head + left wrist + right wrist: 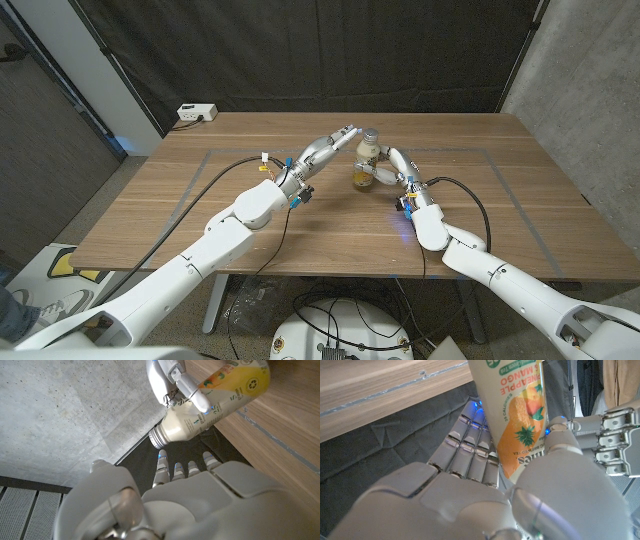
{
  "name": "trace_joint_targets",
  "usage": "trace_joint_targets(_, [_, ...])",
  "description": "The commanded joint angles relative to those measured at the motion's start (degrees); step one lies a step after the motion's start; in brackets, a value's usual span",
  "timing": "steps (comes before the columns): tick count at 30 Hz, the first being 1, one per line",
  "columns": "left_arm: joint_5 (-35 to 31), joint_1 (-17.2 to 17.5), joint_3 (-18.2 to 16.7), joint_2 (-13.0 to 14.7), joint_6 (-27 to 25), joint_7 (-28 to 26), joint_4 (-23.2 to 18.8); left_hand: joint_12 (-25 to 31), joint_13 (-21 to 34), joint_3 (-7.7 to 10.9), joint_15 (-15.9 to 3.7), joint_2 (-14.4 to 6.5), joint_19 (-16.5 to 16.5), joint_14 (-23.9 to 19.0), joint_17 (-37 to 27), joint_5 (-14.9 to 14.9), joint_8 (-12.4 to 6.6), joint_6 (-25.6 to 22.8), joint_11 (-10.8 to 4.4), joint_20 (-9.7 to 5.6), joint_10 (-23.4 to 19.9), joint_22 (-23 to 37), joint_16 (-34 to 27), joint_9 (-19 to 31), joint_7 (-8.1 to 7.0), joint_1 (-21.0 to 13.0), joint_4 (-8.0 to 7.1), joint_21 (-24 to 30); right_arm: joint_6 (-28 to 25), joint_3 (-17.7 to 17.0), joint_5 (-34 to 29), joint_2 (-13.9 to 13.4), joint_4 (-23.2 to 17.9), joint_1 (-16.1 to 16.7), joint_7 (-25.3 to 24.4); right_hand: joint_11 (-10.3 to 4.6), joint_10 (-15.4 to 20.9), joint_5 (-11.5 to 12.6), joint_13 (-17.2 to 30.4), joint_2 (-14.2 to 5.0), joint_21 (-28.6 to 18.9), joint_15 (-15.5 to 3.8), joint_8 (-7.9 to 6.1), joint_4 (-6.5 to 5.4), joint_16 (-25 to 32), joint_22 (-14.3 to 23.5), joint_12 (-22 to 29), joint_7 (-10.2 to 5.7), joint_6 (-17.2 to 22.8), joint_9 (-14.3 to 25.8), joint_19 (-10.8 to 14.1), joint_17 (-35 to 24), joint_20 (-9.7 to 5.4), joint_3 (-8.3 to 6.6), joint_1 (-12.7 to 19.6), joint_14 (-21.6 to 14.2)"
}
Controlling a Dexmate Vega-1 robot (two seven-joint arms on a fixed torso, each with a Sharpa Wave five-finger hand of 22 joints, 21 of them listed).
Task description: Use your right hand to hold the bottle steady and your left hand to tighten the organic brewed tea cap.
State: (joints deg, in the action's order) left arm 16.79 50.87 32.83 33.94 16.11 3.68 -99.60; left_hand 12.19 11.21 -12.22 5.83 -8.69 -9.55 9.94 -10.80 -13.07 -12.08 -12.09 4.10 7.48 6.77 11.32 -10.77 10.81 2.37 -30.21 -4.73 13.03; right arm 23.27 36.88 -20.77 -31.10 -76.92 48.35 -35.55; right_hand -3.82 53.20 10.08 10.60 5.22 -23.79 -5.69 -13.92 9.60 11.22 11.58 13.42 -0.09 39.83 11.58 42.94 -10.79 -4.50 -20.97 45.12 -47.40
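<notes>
At frame centre, the right robot hand [392, 172] is grasping the bottle [366, 160] while the released left robot hand [335, 141] is nearing its cap [370, 133], tightening seemingly pending.

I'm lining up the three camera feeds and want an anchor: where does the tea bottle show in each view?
Head view: the bottle stands upright at the table's middle, far half, between both hands.
Left wrist view: it lies slanted across the top, cap end toward the picture's middle.
Right wrist view: its orange pineapple-mango label fills the upper middle.
Shared landmark: the right hand gripping the bottle.
</notes>
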Motion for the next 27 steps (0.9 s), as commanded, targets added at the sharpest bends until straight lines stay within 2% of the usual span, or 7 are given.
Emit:
trace_joint_targets(1, [0.5, -0.8, 0.5, -0.3, -0.2, 1.2, 0.9, 0.0, 0.0, 0.00, 0.02, 0.3, -10.5, 3.2, -0.2, 0.3, 0.01, -0.4, -0.09, 0.05, 0.4, 0.3, -0.1, 0.2, -0.22, -0.1, 0.15, 0.0, -0.2, 0.0, -0.6, -0.2, -0.7, 0.4, -0.6, -0.60, 1.1, 0.0, 0.0, -10.71, -0.2, -5.62, -0.01, -1.01, -0.1, 0.3, -0.1, -3.95, 4.6, 0.2, -0.2, -0.2, -4.87, -0.86, 10.3, -0.7])
trace_joint_targets(13, [1.0, -2.5, 1.5, -1.3, 0.8, 3.2, 2.7, 0.0, 0.0, -0.02, 0.03, 0.3, -10.9, 3.5, -0.2, 0.4, 0.15, -0.6, -0.08, 0.08, 0.6, 0.3, -0.1, 0.2, 0.10, -0.2, 0.01, 0.0, -1.3, -0.9, -1.2, -1.2, -2.9, 1.6, -1.3, -0.60, 1.2, 0.1, 0.0, -10.79, -0.4, -5.72, 0.09, -0.79, -0.1, 0.3, -0.2, -3.96, 4.7, 0.3, -0.2, -0.1, -4.91, -1.11, 10.8, -0.8])
trace_joint_targets(27, [0.7, -5.3, 2.6, -3.0, 0.6, 4.7, 4.8, 0.0, 0.0, -0.03, -0.06, 0.3, -10.9, 3.4, -0.2, 0.5, 0.31, -0.7, -0.21, 0.12, 0.6, 0.3, -0.2, 0.2, -0.21, -0.4, -0.10, 0.1, -1.8, -1.3, -1.2, -2.1, -4.2, 2.7, -0.8, -0.71, 1.3, 0.1, 0.0, -10.95, -0.5, -5.85, 0.16, -0.62, -0.1, 0.3, -0.4, -4.07, 4.9, 0.3, -0.2, -0.1, -5.01, -1.42, 11.3, -0.9])
